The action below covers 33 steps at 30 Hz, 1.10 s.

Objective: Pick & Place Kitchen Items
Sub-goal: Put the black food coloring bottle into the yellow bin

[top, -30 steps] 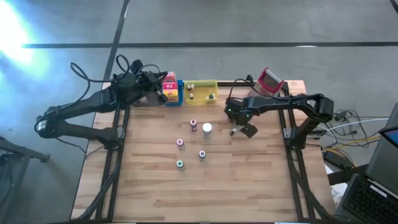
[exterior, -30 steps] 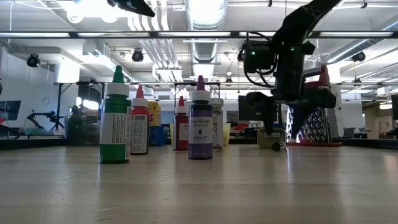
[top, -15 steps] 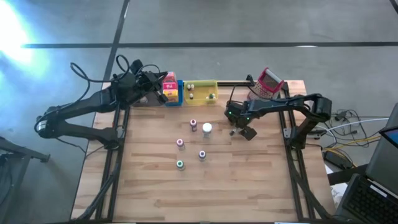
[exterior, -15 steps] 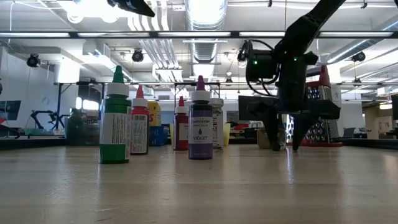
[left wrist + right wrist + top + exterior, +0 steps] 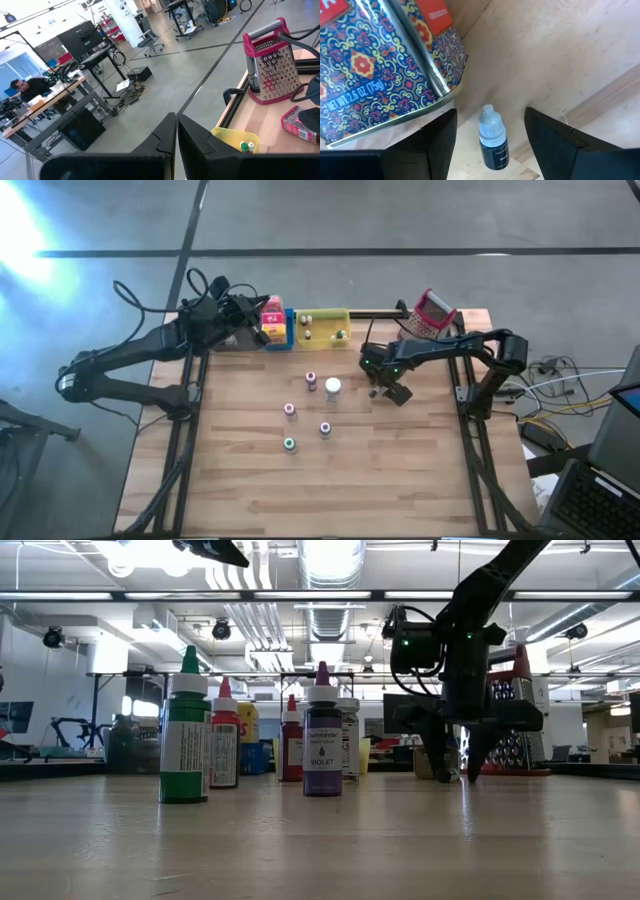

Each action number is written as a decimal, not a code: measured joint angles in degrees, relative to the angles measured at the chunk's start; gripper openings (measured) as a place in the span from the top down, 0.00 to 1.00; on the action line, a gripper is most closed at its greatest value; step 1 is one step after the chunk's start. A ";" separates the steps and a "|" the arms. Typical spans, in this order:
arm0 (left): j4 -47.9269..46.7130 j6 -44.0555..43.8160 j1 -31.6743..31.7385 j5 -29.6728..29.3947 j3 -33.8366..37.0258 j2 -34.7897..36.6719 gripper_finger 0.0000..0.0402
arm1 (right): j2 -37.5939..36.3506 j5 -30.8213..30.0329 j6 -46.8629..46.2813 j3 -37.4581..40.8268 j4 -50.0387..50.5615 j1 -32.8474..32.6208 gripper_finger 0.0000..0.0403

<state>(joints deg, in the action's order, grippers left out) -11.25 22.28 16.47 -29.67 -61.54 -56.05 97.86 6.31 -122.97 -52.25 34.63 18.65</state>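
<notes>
Dropper bottle (image 5: 492,141) lies flat between my right gripper's (image 5: 490,131) part-open, empty fingers, cap pointing ahead, beside a patterned tin (image 5: 380,65); left gripper (image 5: 176,137) shut, far off.

Overhead camera looks straight down; low camera looks level across the table (image 5: 320,840); both share the bottles (image 5: 312,412).

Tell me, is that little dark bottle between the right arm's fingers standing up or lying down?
Lying down. The right wrist view shows the little dark bottle flat on the wooden table, its pale cap pointing ahead past a patterned tin, one finger on either side.
</notes>
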 joint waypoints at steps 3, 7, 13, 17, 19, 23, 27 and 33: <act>0.00 0.00 0.00 0.00 0.00 0.00 0.95 | 0.00 -0.03 -0.01 0.00 -0.15 0.00 0.46; 0.00 0.00 0.00 0.00 -0.01 0.00 0.95 | 0.02 -0.04 -0.01 0.00 -0.33 0.00 0.49; 0.00 0.00 0.00 0.00 -0.01 0.00 0.95 | 0.02 -0.07 -0.01 0.00 -0.46 -0.02 0.61; 0.00 0.00 0.00 0.00 0.00 0.00 0.95 | 0.08 -0.07 -0.30 0.00 -0.55 -0.02 0.72; 0.00 0.00 0.00 0.00 0.00 0.00 0.95 | 0.09 -0.09 -0.31 0.00 -0.56 -0.02 0.77; 0.00 0.00 0.00 0.00 -0.01 0.00 0.95 | 0.09 -0.34 0.16 0.00 -0.95 -0.04 0.85; 0.00 0.00 0.00 0.00 0.00 0.00 0.95 | 0.09 -0.58 3.12 -0.02 -1.14 -0.04 0.86; 0.00 0.00 0.00 0.00 0.00 0.00 0.95 | 0.09 -3.78 6.45 -0.02 -1.14 -1.36 0.79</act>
<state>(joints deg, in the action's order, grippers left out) -11.25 22.28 16.47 -29.67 -61.54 -56.05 97.95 2.53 -116.52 -52.27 33.50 17.29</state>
